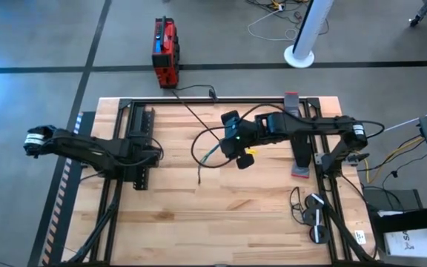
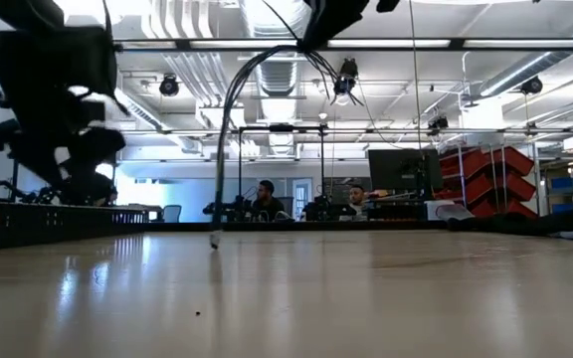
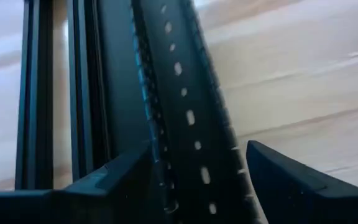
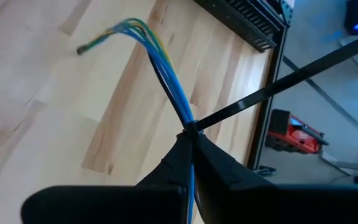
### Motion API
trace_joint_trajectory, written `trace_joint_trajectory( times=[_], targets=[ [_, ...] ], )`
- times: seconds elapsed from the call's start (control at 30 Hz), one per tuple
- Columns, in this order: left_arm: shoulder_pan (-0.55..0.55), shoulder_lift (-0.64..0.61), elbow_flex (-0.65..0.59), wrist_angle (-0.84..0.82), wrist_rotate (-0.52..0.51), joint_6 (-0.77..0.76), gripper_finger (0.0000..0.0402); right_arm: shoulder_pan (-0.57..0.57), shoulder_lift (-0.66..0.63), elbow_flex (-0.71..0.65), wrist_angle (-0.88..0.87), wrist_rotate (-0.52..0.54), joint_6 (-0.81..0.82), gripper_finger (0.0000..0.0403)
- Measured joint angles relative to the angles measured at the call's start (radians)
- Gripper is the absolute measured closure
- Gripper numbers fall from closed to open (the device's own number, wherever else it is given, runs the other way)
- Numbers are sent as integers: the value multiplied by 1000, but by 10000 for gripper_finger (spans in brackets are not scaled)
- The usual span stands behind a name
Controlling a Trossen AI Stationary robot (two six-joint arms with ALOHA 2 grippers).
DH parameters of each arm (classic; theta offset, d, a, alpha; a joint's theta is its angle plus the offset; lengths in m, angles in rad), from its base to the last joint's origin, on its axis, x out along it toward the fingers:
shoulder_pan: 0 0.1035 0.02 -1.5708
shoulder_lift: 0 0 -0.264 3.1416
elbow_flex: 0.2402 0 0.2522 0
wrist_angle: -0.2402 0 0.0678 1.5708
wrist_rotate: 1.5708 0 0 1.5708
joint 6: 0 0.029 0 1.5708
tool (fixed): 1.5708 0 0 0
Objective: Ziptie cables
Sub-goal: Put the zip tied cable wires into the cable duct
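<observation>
Looking down from the high view, you've got the right gripper [image 1: 237, 145] out over the middle of the wooden table [image 1: 221, 222], with the cables [image 1: 212, 154] hanging off it in a thin curved loop that drops toward the boards. Plenty of bare wood in front of it toward the near edge. The left gripper [image 1: 38, 141] is parked over the table's left side, above the black rail by the frame. A red box [image 1: 165, 52] sits on the floor beyond the far edge.

From the low view, you see the cables [image 2: 229, 129] arching down from the top, one end just touching or nearly touching the glossy tabletop. Open surface all around it.

On the left wrist view, your fingers [image 3: 291, 180] stand apart with nothing between them, over a black perforated rail [image 3: 185, 106] of the frame.

On the right wrist view, the right gripper's jaws are pinched together on the cables [image 4: 166, 74], blue, green and yellowish strands, smooth and bendy, fanning away to a loose tip above the pale planks. A stiff black zip tie [image 4: 272, 90] wraps the bundle right at the fingertips, and its tail sticks out straight toward the table edge.
</observation>
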Motion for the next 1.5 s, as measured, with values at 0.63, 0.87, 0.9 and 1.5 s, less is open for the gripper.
trace_joint_trajectory(
  times=[0.63, 0.87, 0.9, 1.5],
  targets=[
    [23, 161, -126, 479, 27, 191, 284, -3, 33, -3, 48, 0, -56, 403],
    [22, 328, -90, 941, 57, 503, 393, -2, 32, 1, 43, 63, -80, 403],
    [22, 358, -80, 999, 71, 558, 391, -1, 30, 5, 31, 96, -80, 403],
    [21, 755, 283, 1100, 119, 923, 345, 4, -132, 89, -162, 185, 81, 403]
  ],
)
